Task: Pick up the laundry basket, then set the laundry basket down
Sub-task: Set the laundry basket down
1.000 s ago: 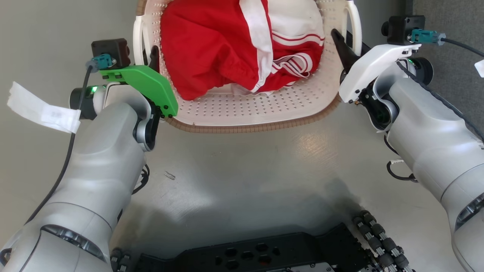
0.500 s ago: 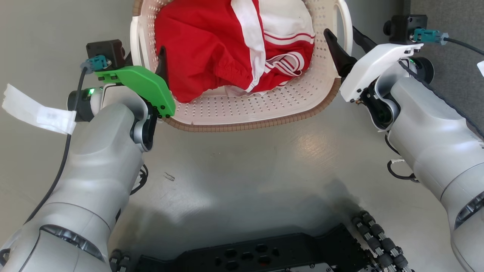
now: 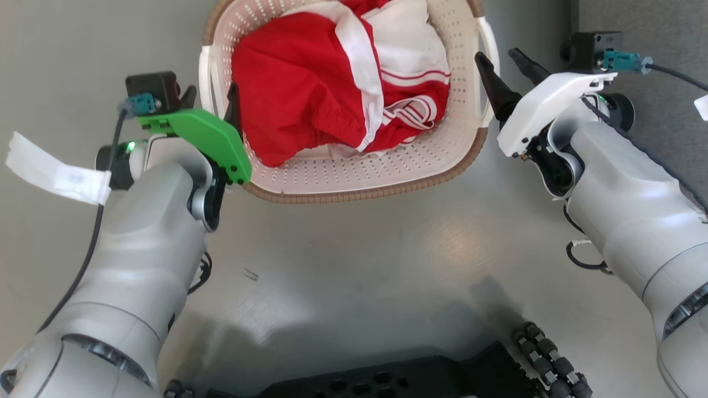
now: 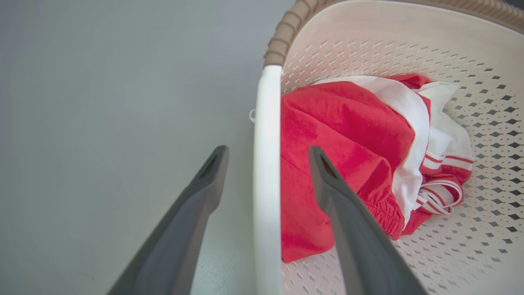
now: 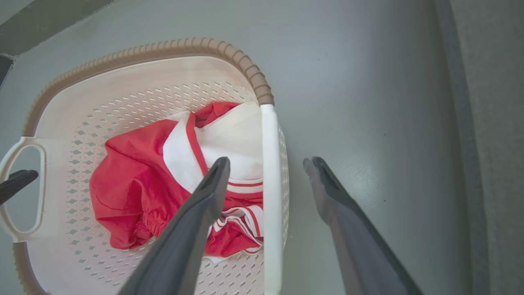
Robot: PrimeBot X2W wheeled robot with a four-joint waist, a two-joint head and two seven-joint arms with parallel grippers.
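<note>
Our left gripper has its two dark fingers apart, one on each side of the white left handle of the laundry basket. In the left wrist view we see a gap between the handle and each finger: the outer finger is over the floor and the inner one over the red-and-white clothing.

Our right gripper also has its fingers spread, straddling the white right handle without closing on it. One finger is over the clothing and the other over the bare floor.

The basket sits on the grey floor between our two arms, at the far side of the head view. Its brown woven-look rim curves toward us. The clothing lies heaped inside its perforated cream walls. A darker grey strip lies at the far right, and our dark base lies nearest us.
</note>
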